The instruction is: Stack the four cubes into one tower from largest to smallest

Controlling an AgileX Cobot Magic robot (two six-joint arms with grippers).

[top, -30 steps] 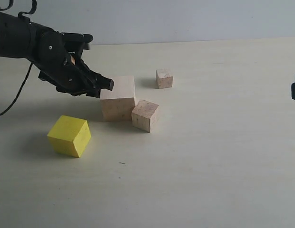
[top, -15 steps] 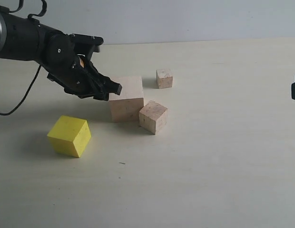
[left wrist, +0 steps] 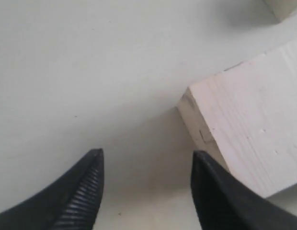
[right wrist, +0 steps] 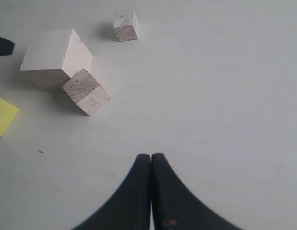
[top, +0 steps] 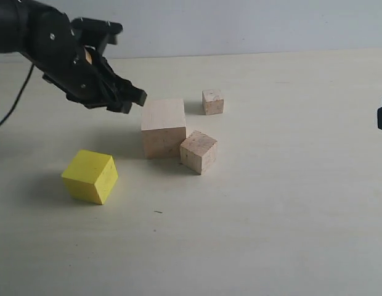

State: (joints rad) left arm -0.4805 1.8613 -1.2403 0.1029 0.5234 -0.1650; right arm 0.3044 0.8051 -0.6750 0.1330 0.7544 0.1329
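Overall, exterior view: my left gripper (top: 132, 102) hovers wide and empty just beside the large pale-wood cube (top: 163, 126). The medium cube (top: 198, 151) sits against it, the small cube (top: 212, 102) lies behind, and the yellow cube (top: 90, 176) lies apart. Left wrist view: my jaws stand parted near the large cube's corner. Right wrist view: my right gripper (right wrist: 151, 157) is pressed closed, empty.

Matte black left arm (top: 49, 43), bulky housings. Tapered black fingers (left wrist: 84, 191) on left gripper (left wrist: 147, 153), ribbed inside. Smooth black right gripper (right wrist: 151, 156).

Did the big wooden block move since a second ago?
Yes. The big wooden cube slid to the right in the exterior view, away from the yellow cube and nearer the small cube; both of those stayed put.
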